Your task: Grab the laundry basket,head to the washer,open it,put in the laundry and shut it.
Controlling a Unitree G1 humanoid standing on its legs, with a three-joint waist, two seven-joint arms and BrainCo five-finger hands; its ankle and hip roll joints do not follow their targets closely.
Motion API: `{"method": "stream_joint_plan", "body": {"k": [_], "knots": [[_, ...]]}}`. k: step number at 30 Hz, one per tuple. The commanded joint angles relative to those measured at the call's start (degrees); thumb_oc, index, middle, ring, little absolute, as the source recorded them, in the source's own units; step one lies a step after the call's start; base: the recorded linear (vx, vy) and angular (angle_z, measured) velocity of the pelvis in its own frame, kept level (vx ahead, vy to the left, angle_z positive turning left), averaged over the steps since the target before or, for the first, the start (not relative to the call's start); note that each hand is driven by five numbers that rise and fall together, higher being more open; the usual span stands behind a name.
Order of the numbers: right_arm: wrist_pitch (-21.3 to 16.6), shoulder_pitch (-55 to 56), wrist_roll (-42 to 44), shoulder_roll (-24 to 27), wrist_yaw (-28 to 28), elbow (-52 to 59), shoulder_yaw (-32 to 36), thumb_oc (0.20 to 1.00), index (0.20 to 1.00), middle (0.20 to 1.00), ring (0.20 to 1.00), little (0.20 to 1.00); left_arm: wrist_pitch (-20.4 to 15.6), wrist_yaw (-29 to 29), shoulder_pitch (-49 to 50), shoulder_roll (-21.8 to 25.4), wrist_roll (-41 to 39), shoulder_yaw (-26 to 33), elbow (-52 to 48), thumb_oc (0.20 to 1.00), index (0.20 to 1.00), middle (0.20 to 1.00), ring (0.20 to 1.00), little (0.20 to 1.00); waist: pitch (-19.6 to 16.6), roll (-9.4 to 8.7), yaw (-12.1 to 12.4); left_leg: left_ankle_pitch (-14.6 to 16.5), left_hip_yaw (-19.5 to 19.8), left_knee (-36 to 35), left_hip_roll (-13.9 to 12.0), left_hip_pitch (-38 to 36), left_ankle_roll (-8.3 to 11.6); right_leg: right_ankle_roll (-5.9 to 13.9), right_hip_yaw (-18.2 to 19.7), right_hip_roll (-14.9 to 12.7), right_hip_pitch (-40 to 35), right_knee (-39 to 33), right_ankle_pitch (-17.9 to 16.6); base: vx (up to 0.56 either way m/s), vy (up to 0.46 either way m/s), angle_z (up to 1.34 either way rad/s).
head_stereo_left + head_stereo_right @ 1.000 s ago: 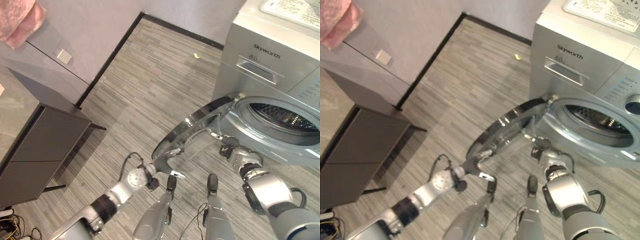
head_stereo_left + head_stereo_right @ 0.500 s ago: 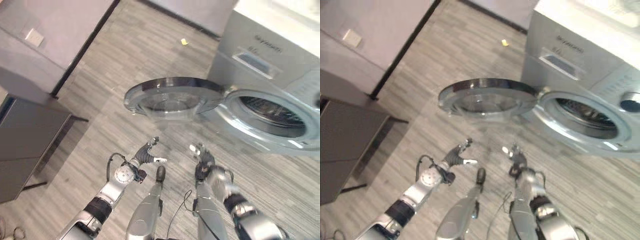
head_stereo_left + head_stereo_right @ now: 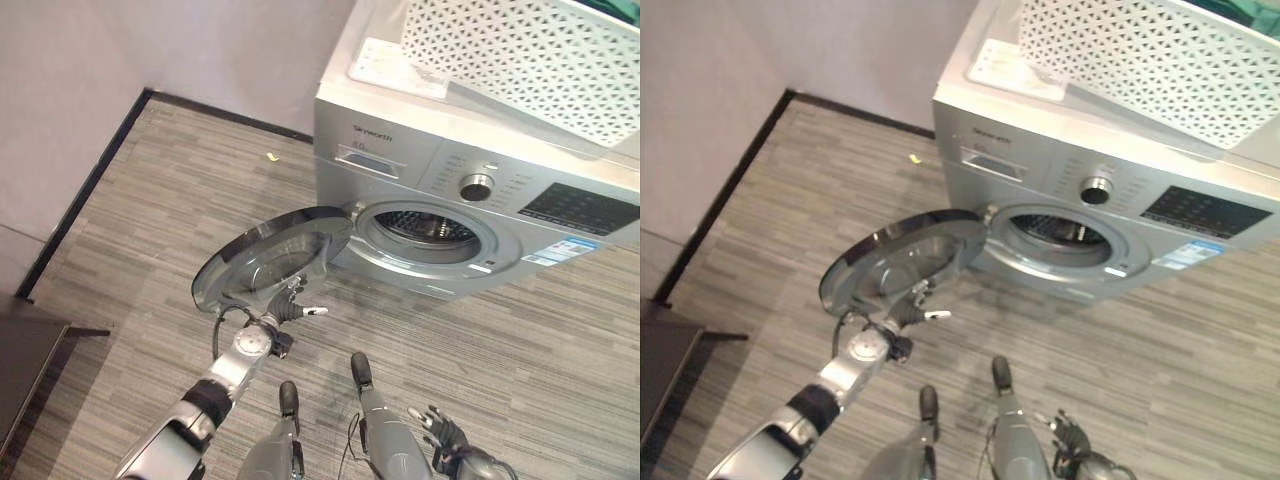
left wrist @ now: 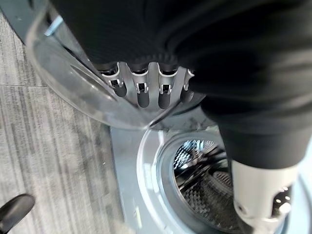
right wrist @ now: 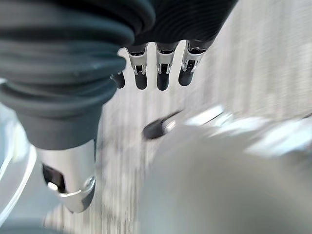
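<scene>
Left eye view: a silver washer (image 3: 440,170) is seen against the wall, and its round door (image 3: 268,262) is swung wide open to the robot's left. The dark drum (image 3: 424,228) can be seen through the round hole in the front. A white laundry basket (image 3: 520,55) with small holes in its sides is set on top of the washer, toward the right. A bit of green cloth (image 3: 612,8) is seen at the top edge of the basket. A white sheet (image 3: 398,68) is laid flat on the washer top, just beside the basket.

The left hand (image 3: 292,306) is held up right by the lower rim of the open door, with the fingers straight and spread and the thumb stuck out to the side. Nothing is held in it. In the left wrist view the straight fingertips (image 4: 143,97) are seen against the clear glass bowl of the door (image 4: 73,83), but it cannot be told if the glass is touched. The drum (image 4: 202,180) is seen past them.

The right hand (image 3: 445,432) is held low, well apart from the washer, with the fingers loose and spread. In the right wrist view its fingers (image 5: 163,73) are seen straight, over the striped grey floor (image 3: 180,190). A small yellow scrap (image 3: 272,156) is left on the floor near the wall.
</scene>
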State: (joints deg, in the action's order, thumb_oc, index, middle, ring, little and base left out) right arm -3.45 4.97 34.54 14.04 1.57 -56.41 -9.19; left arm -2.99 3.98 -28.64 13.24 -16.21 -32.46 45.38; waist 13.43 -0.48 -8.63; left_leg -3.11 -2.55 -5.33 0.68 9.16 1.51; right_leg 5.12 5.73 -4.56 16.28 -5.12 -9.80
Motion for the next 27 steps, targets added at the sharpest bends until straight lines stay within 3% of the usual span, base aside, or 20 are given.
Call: {"method": "stream_joint_plan", "body": {"k": [1,3,5,7,12,17,21,25,27], "knots": [[-1.1,0.9,-0.2,2.4,-0.4,1.4,2.7,1.0,1.0,1.0,1.0,1.0,-1.5,2.0,-5.0,-2.1,4.7,0.2,6.1,1.0,1.0,1.0,1.0,1.0,-1.6,1.03,-0.2,4.7,1.7,0.3,3.0,2.1,-1.48,1.37,-2.0,1.7,1.5,0.1,4.3,0.01,0.033,-0.12],[-2.5,2.8,1.0,3.4,-2.1,5.9,6.1,1.0,1.0,1.0,1.0,1.0,-1.0,3.5,-7.5,-3.4,7.4,1.6,15.2,1.0,1.0,1.0,1.0,1.0,-2.0,0.82,-1.8,4.9,0.7,0.3,2.6,1.5,-1.27,1.68,-1.5,1.7,1.2,0.1,4.2,0.03,0.065,-0.21],[-3.0,3.6,1.3,4.0,-2.7,8.4,7.1,1.0,1.0,1.0,1.0,1.0,-1.0,4.0,-7.8,-3.5,8.0,2.0,17.3,1.0,1.0,1.0,1.0,1.0,-2.2,0.79,-2.3,5.0,0.3,0.3,2.5,1.2,-1.2,1.75,-1.3,1.7,1.1,0.1,4.1,0.03,0.046,-0.21],[-5.1,4.6,0.8,5.2,-5.5,18.4,11.0,1.0,1.0,1.0,1.0,1.0,-1.2,5.6,-7.2,-3.0,7.3,5.8,20.8,1.0,1.0,1.0,1.0,1.0,-2.8,0.81,-3.8,6.0,-0.9,0.3,2.3,-0.6,-1.33,2.31,-0.3,2.0,0.0,0.1,4.0,0.08,0.098,-0.15],[-7.9,2.2,-4.5,6.3,-11.3,28.5,14.3,1.0,1.0,1.0,1.0,1.0,-2.0,7.7,-3.2,-2.0,5.5,11.1,21.6,1.0,1.0,1.0,1.0,1.0,-4.0,1.11,-4.7,7.8,-4.0,0.3,2.2,-4.0,-2.29,3.46,2.4,2.5,-1.2,0.1,3.4,0.08,0.119,-0.28],[-9.8,-5.7,-13.6,9.3,-18.5,40.9,14.8,1.0,1.0,1.0,1.0,1.0,-3.3,9.8,6.0,-1.1,2.1,17.8,18.4,1.0,1.0,1.0,1.0,1.0,-5.8,2.78,-4.3,10.9,-7.7,0.3,2.9,-11.0,-4.81,4.54,7.5,3.4,-4.3,1.1,3.3,0.11,0.142,-0.62],[-10.1,-7.2,-17.2,10.0,-21.2,48.0,16.4,1.0,1.0,1.0,1.0,1.0,-3.6,10.2,10.2,-1.4,1.0,19.4,15.3,1.0,1.0,1.0,1.0,1.0,-6.5,3.74,-3.9,11.6,-7.7,0.4,3.5,-13.8,-5.85,4.59,8.9,3.5,-5.3,4.2,4.8,0.11,0.096,-0.4],[-10.8,-6.4,-22.0,7.8,-24.4,61.8,18.3,1.0,1.0,1.0,1.0,1.0,-2.7,10.0,14.7,-2.0,1.3,20.4,14.1,1.0,1.0,1.0,1.0,1.0,-6.8,5.2,-4.8,14.3,-5.3,2.5,3.8,-17.4,-7.02,4.34,10.3,5.2,-4.4,14.4,8.8,0.09,0.04,-0.05],[-10.7,-7.0,-23.7,8.0,-24.6,63.7,18.2,1.0,1.0,1.0,1.0,1.0,-2.7,9.9,15.1,-2.1,1.5,20.6,14.5,1.0,1.0,1.0,1.0,1.0,-7.1,5.29,-4.9,14.7,-4.9,3.0,4.1,-17.7,-7.15,4.49,11.6,5.4,-4.2,14.3,7.9,0.1,0.012,-0.01]]}}
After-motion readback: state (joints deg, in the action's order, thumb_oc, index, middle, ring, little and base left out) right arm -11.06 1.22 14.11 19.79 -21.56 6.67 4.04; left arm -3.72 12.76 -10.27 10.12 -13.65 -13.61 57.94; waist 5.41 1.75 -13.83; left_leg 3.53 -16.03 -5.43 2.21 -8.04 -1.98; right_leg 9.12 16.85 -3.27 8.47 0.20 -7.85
